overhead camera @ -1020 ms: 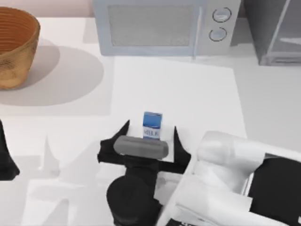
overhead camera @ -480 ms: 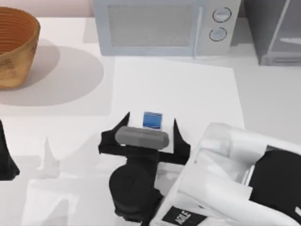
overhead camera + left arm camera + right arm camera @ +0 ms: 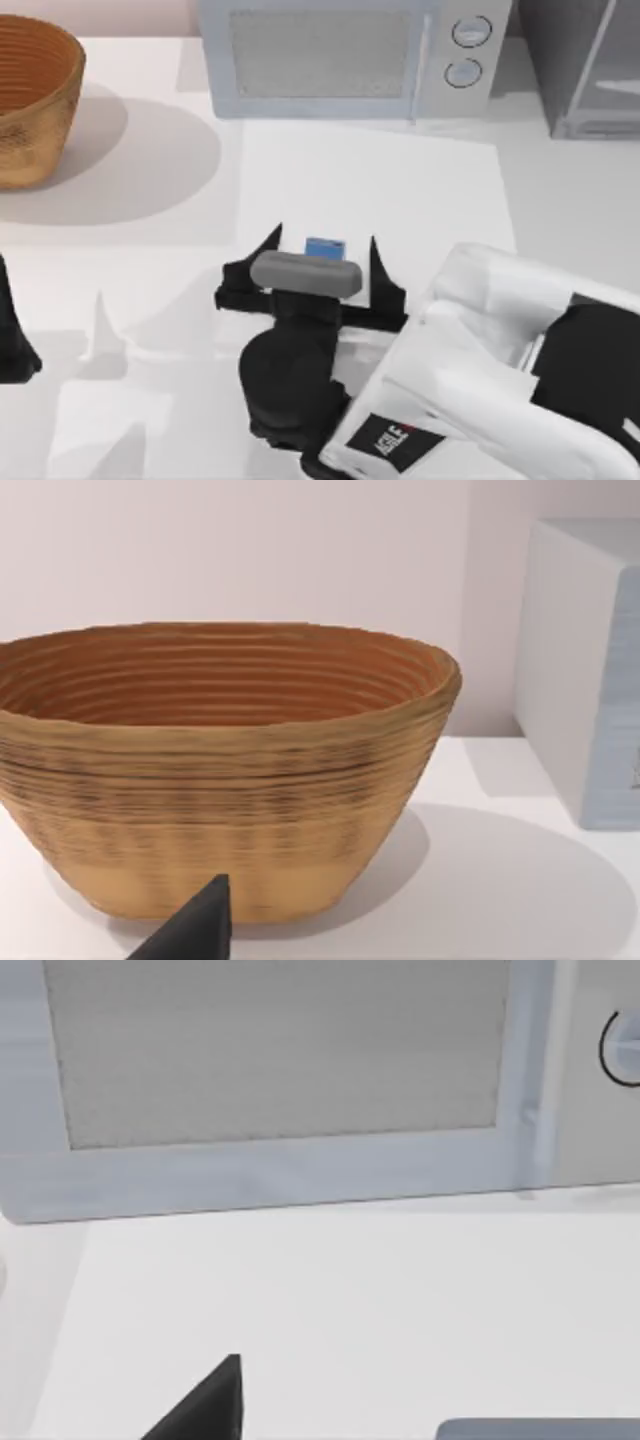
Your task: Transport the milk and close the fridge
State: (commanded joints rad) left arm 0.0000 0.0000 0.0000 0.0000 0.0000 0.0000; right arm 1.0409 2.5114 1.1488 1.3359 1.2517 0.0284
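Note:
The milk [image 3: 325,247] stands upright on the white mat in the middle of the table. Only its blue top shows above the grey bar of my right wrist. My right gripper [image 3: 323,250] is open and low around the carton, one dark finger on each side of it. I cannot tell whether either finger touches it. One of its fingertips [image 3: 205,1403] shows in the right wrist view, facing the microwave front. The fridge [image 3: 585,70], dark grey with a lighter door panel, stands at the back right corner. My left gripper [image 3: 12,345] is parked at the table's left edge.
A light-grey microwave [image 3: 350,55] with two round knobs stands at the back centre, just behind the mat. A woven brown basket [image 3: 30,100] sits at the back left and is seen close up [image 3: 220,770] in the left wrist view.
My right gripper has slid toward the back of the table. Its fingers now flank the milk, and the wrist covers the carton's white lettered face. The left arm has not moved.

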